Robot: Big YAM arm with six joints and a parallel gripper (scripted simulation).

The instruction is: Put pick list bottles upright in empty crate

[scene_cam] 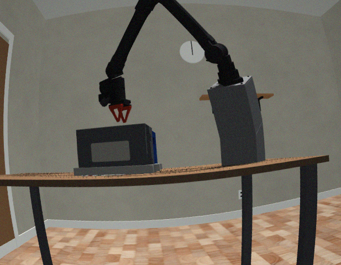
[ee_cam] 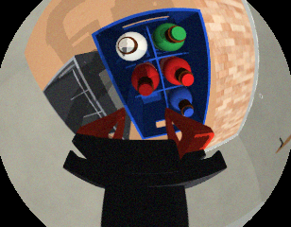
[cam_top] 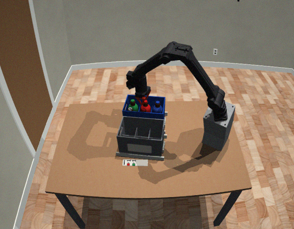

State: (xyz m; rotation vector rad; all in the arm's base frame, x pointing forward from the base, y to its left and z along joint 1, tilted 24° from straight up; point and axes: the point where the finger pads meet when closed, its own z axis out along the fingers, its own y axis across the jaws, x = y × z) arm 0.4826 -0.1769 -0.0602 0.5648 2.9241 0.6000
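Observation:
My gripper (cam_top: 142, 101) (scene_cam: 121, 122) (ee_cam: 145, 111) is open and empty, just above the blue crate (cam_top: 143, 115) (scene_cam: 154, 148) (ee_cam: 195, 24). That crate holds a green bottle (cam_top: 134, 107) (ee_cam: 164, 39), a white bottle (ee_cam: 140, 46), a rear red bottle (ee_cam: 173, 67), a front red bottle (ee_cam: 145, 76) and a blue bottle (cam_top: 157, 108) (ee_cam: 179, 99), all upright. The compartment beside the blue bottle is empty. The grey crate (cam_top: 122, 142) (scene_cam: 84, 150) shows no bottles. The pick list (cam_top: 142, 162) has its black bar at left, then red and green; each count looks like 1.
Grey rails (cam_top: 139, 156) (scene_cam: 116, 169) run along the grey crate's front and right side. The crates stand close together, blue behind grey. The arm's grey pedestal (cam_top: 214, 133) (scene_cam: 236, 122) is at the right of the table (cam_top: 92, 177).

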